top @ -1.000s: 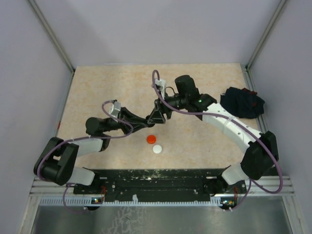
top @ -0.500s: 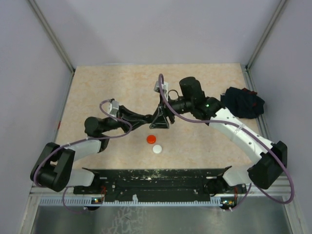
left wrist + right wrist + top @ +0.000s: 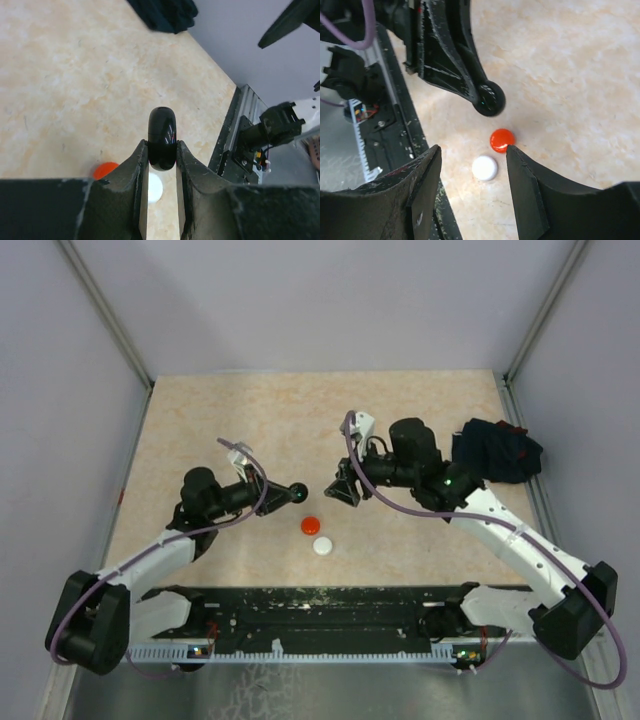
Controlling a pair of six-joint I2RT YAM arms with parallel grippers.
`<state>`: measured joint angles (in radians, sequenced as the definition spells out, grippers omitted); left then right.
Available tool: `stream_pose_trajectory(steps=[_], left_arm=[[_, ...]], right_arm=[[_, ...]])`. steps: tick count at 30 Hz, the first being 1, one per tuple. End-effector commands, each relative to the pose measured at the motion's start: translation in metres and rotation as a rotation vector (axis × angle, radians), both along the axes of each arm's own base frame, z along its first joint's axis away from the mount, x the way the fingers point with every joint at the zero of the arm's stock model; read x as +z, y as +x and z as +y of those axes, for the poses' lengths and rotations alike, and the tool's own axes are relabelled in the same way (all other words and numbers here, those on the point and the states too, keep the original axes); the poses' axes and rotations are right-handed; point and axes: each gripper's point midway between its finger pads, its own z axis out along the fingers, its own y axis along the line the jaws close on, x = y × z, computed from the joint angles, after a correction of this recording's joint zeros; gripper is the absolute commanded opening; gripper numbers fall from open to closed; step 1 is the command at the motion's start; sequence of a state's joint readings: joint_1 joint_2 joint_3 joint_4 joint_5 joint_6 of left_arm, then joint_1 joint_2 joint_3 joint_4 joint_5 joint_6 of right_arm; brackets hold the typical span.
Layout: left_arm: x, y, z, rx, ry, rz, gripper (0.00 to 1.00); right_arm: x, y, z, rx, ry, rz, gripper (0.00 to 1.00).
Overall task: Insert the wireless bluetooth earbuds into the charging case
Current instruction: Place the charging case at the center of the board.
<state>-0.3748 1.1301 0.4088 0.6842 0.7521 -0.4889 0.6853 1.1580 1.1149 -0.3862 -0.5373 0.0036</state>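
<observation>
Arms have parted: left gripper [image 3: 162, 150], 9 o'clock, clamps the glossy black round case [image 3: 162, 129] edge-on; right gripper [image 3: 344, 492], 3 o'clock, gapes empty.

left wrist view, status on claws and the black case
Left claw shut on glossy black round case. Right claw open, empty. No earbuds visible. Small round red disc and white disc loose nearby.

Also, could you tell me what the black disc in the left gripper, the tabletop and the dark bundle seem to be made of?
Black disc: probably hard glossy plastic; it carries sharp highlights.
Tabletop: smooth beige stone-patterned surface, perhaps laminate; faint mottled veining, low sheen.
Dark bundle: soft matt cloth, judging by its folds and rumpled outline.
</observation>
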Motion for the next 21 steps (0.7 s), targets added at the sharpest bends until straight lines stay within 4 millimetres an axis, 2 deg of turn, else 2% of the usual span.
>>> stream_pose_trajectory(steps=[1, 7, 11, 18, 21], left_arm=[[-0.044, 0.004, 0.021, 0.164, 0.121, 0.253, 0.03], [-0.088, -0.013, 0.033, 0.235, 0.157, 0.470, 0.05], [-0.113, -0.026, 0.036, 0.251, 0.158, 0.580, 0.21], [-0.143, -0.038, 0.034, 0.237, 0.165, 0.700, 0.26], [-0.148, -0.041, 0.029, 0.218, 0.173, 0.724, 0.29]], right_arm=[[0.003, 0.019, -0.016, -0.159, 0.000, -0.078, 0.55], [-0.011, 0.031, -0.044, -0.330, -0.050, -0.102, 0.55], [-0.011, 0.032, -0.059, -0.392, -0.070, -0.127, 0.55], [-0.015, 0.028, -0.073, -0.436, -0.079, -0.148, 0.55], [-0.017, 0.026, -0.076, -0.442, -0.081, -0.151, 0.55]])
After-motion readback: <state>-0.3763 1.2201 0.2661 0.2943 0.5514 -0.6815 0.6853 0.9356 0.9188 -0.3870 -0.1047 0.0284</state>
